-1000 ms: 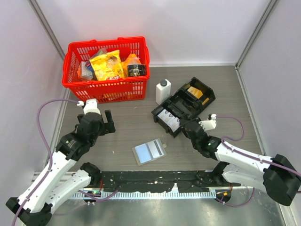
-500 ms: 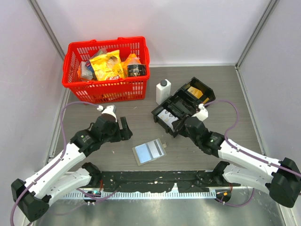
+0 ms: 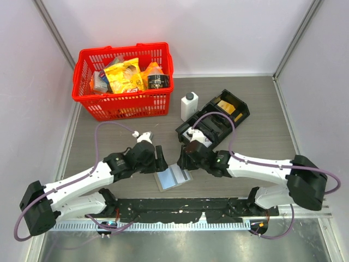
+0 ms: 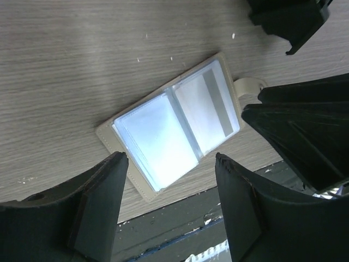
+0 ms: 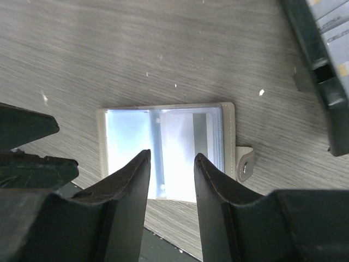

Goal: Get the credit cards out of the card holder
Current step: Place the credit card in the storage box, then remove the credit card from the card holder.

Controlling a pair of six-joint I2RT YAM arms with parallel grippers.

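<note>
1. Left end effector (image 4: 170,164): spread wide, gripping nothing, hanging over the far-left corner of the card holder (image 4: 174,123). Could shove the holder across the surface (image 4: 82,65) if lowered onto one corner only.
2. Card holder: lies open and flat, shiny sleeves up, on the surface between both arms. Seems to keep its credit cards (image 5: 188,131) under slick clear sleeves. Could rise whole if sleeve and cover get pinched instead of a card edge.
3. Right end effector (image 5: 172,158): about half spread, empty, poised above the holder's middle. Might clash with the left fingers, being so near, or snag the snap tab (image 5: 244,165).
4. Black tray (image 3: 215,123): sits just beside the right arm. Could get bumped on any wide swing.
</note>
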